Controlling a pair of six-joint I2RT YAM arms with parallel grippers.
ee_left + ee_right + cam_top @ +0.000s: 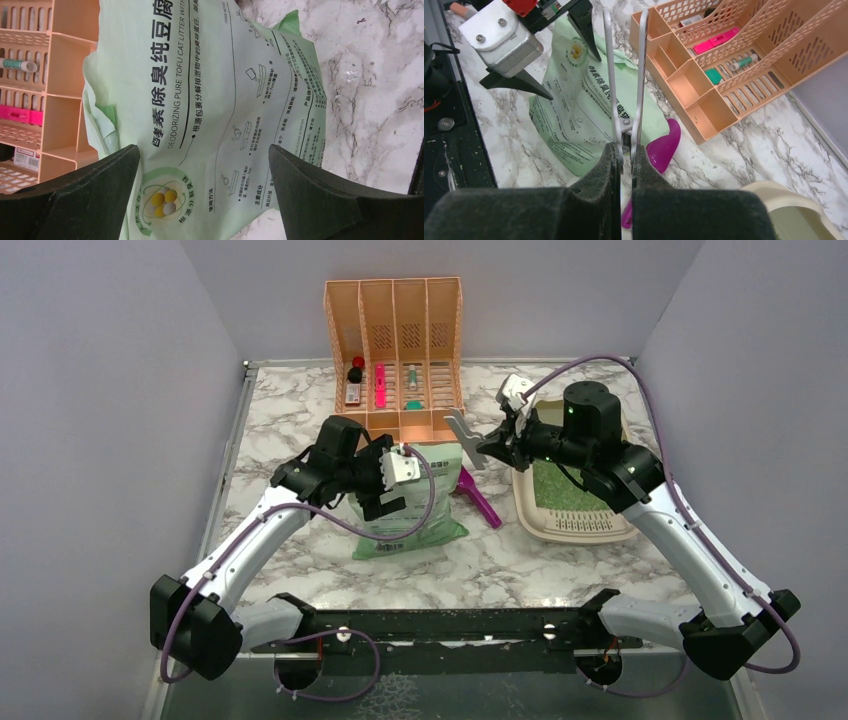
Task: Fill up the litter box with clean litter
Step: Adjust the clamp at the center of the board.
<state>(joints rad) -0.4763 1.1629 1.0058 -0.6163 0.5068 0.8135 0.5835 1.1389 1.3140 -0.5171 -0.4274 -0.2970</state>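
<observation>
Here the right gripper (625,160) is pinched nearly closed on a pair of grey metal scissors (624,75), whose two long thin blades point away from the fingers, raised above the table between the bag and the litter box (530,512). The left gripper (205,165) stands spread wide, one finger to each side of the upper end of the pale green litter bag (225,100); whether it touches the bag I cannot tell. The bag lies on the marble table (560,575) just in front of the peach slatted organizer (395,310). The organizer's compartments hold a red-capped dark bottle (355,370), a pink marker (380,385), a green-capped tube (413,375) and a small teal item (413,404). A magenta scoop (480,498) lies on the table between the bag and the litter box. The beige box sits at the right under the right arm, its slotted grille at the near end, with a layer of green clean litter (560,490) spread inside.
</observation>
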